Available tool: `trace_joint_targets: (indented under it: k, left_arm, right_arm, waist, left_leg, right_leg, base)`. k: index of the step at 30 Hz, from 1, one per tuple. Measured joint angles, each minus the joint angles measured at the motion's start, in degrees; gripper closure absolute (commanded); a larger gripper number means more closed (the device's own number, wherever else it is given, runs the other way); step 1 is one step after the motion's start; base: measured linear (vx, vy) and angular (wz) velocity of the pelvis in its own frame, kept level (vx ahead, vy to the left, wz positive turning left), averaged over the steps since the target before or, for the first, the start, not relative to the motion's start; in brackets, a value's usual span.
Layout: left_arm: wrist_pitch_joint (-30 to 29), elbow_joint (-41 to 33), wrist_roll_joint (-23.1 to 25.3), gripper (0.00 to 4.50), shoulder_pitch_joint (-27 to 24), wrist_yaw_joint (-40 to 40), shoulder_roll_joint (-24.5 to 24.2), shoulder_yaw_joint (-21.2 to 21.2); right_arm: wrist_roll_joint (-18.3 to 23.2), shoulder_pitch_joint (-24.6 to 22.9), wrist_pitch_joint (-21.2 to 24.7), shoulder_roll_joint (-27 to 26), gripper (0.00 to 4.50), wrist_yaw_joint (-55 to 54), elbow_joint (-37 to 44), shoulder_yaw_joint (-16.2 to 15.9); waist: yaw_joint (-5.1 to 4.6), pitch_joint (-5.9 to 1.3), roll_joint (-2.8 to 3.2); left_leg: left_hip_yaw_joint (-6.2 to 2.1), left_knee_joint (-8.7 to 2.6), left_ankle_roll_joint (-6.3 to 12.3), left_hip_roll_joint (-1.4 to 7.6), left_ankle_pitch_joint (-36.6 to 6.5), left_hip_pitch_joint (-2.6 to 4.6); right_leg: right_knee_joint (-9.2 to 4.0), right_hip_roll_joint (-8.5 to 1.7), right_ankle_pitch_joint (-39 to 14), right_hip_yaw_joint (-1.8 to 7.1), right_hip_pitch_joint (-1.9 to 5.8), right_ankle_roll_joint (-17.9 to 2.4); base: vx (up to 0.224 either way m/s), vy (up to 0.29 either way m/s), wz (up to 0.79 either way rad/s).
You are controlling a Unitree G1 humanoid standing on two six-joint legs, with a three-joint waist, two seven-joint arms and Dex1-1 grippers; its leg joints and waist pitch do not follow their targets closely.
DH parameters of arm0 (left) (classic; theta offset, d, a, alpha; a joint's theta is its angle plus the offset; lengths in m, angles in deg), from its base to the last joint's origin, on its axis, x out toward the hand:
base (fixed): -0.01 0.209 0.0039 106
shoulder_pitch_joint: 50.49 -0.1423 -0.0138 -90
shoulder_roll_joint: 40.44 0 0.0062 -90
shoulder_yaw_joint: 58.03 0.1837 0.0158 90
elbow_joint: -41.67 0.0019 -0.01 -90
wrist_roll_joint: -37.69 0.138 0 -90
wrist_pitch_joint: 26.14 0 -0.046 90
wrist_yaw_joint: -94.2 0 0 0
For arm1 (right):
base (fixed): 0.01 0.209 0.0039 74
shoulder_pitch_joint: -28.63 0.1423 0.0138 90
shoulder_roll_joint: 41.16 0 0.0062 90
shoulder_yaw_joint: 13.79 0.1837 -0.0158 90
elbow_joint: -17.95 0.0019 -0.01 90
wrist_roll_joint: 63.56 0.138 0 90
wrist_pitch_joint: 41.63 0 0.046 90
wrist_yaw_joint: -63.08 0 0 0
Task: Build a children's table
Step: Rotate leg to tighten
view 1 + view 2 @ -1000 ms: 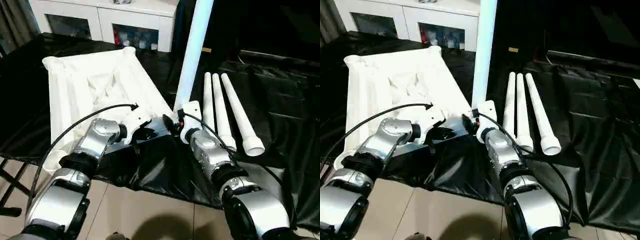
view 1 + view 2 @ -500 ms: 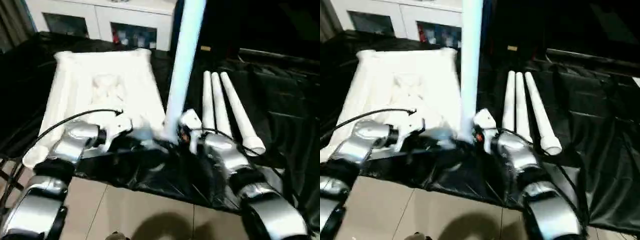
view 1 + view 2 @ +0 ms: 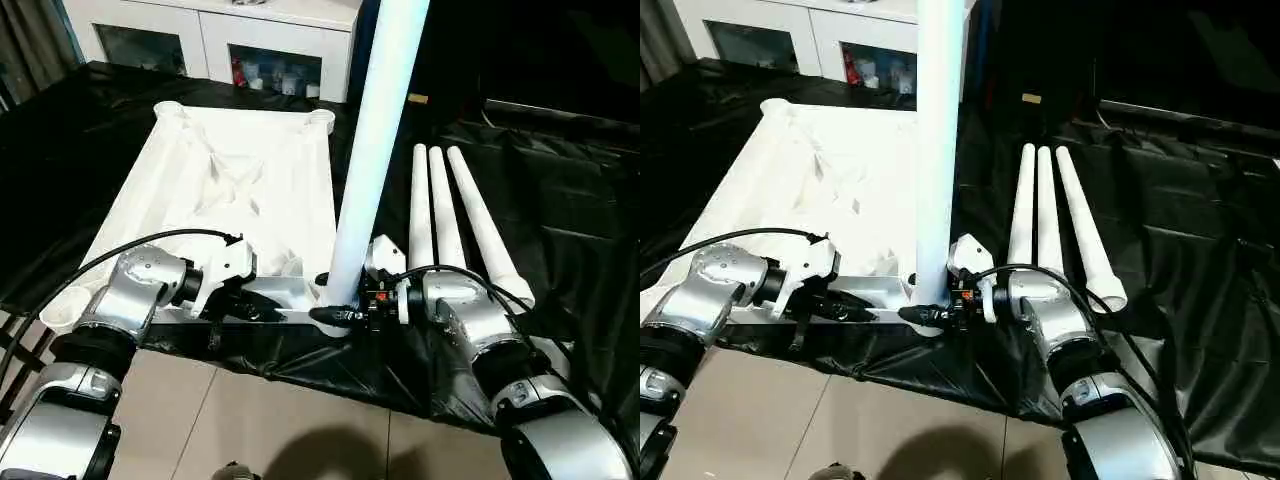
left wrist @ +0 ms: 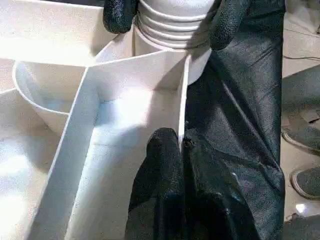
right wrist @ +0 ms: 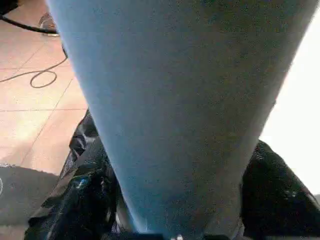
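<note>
A: Which part of the upright leg (image 3: 372, 150) is cut off?
B: Its upper end, by the frame edge.
A: And the tabletop (image 3: 240, 190)?
B: Near edge partly hidden behind the forearms.

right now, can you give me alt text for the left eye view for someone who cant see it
A white table leg stands upright in the near right corner socket of the upside-down white tabletop, the right gripper shut around its base. The left gripper clamps the tabletop's near edge, and three spare legs lie side by side on the black sheet to the right.

Dim room, sharp frames, overexposed whites.
</note>
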Motion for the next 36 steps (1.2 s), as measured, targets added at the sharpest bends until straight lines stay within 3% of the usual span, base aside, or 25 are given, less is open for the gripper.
trace_joint_targets:
  k: [4, 9, 14, 15, 17, 23, 27, 30, 36]
  left_arm:
    - [-1.7, 1.1, 1.7, 4.50, 1.0, 7.6, 2.1, -0.6]
    - [-6.5, 4.5, 4.0, 4.50, 4.5, 20.0, 7.1, -1.4]
    - [-7.4, 4.6, 4.8, 4.50, 5.1, 24.6, 9.4, -1.5]
    - [-7.5, 4.6, 4.9, 4.50, 5.2, 24.7, 9.5, -1.5]
    - [-7.5, 4.6, 4.9, 4.50, 5.2, 24.7, 9.5, -1.5]
    - [-6.9, 4.6, 4.8, 4.50, 5.2, 23.8, 9.0, -1.5]
    - [-5.1, 3.9, 3.9, 4.50, 4.2, 20.1, 6.6, -1.7]
    - [-3.8, 2.5, 2.8, 4.50, 2.7, 15.2, 4.2, -2.0]
    - [-3.1, -0.1, 0.9, 4.50, 0.7, 5.3, 1.3, -1.3]
  right_arm:
    - [-0.6, 1.2, 0.2, -2.5, 1.80, -13.6, -3.5, 2.8]
    - [-1.6, 6.7, 2.0, -8.9, 1.81, -41.3, -10.8, 7.1]
    - [-2.1, 8.4, 0.4, -11.2, 1.81, -52.1, -13.5, 8.3]
    - [-2.3, 8.4, -0.2, -11.3, 1.46, -52.5, -13.7, 8.3]
    - [-2.6, 8.6, -1.5, -11.3, 1.11, -52.6, -14.8, 8.6]
    - [-2.6, 8.7, -3.1, -11.0, 0.63, -49.1, -15.7, 8.6]
    - [-2.2, 8.0, -4.3, -8.8, 0.63, -37.8, -15.1, 7.8]
    - [-2.0, 6.0, -5.7, -6.4, 0.63, -27.7, -12.6, 5.5]
    - [-1.2, 2.1, -5.9, -2.0, 0.63, -9.2, -5.7, 1.4]
  waist:
    - [-0.52, -0.10, -0.21]
    - [-1.57, -0.06, -0.29]
    - [-1.48, -0.14, -0.14]
    - [-1.45, -0.14, -0.10]
    - [-1.41, -0.16, -0.07]
    - [-1.49, -0.11, -0.10]
    - [-1.62, -0.06, -0.07]
    - [-1.52, -0.06, -0.05]
    - [-0.50, -0.04, -0.08]
  left_leg:
    - [-0.01, -0.01, -0.02, -0.02, 0.0, 0.23]
    - [-0.08, -0.08, -0.04, -0.06, 0.0, 0.27]
    - [-0.09, -0.11, -0.05, -0.07, 0.0, 0.19]
    - [-0.08, -0.10, -0.04, -0.07, 0.0, 0.18]
    - [-0.07, -0.09, -0.04, -0.07, 0.0, 0.16]
    - [-0.06, -0.09, -0.04, -0.07, 0.0, 0.13]
    - [-0.07, -0.13, -0.03, -0.03, 0.0, 0.09]
    - [-0.06, -0.08, -0.02, 0.00, 0.0, 0.07]
    - [0.00, -0.04, 0.04, 0.00, 0.0, -0.03]
  right_leg:
    - [0.05, -0.01, 0.0, 0.02, 0.12, 0.0]
    - [0.04, -0.01, 0.1, 0.02, 0.07, 0.2]
    - [0.01, -0.01, 0.1, 0.01, 0.06, 0.1]
    - [0.01, -0.01, 0.2, 0.02, 0.06, 0.1]
    - [0.00, -0.02, 0.2, 0.02, 0.06, 0.1]
    - [-0.02, -0.02, 0.2, 0.02, 0.04, 0.0]
    - [-0.01, 0.02, 0.1, 0.01, -0.02, 0.0]
    - [0.00, 0.05, 0.0, 0.00, -0.03, 0.0]
    - [-0.11, 0.02, 0.0, 0.00, -0.02, 0.0]
  base:
    - [0.000, 0.000, 0.00]
    - [0.000, 0.000, 0.00]
    - [0.000, 0.000, 0.00]
    - [0.000, 0.000, 0.00]
    - [0.000, 0.000, 0.00]
    - [0.000, 0.000, 0.00]
    - [0.000, 0.000, 0.00]
    - [0.000, 0.000, 0.00]
    - [0.000, 0.000, 0.00]
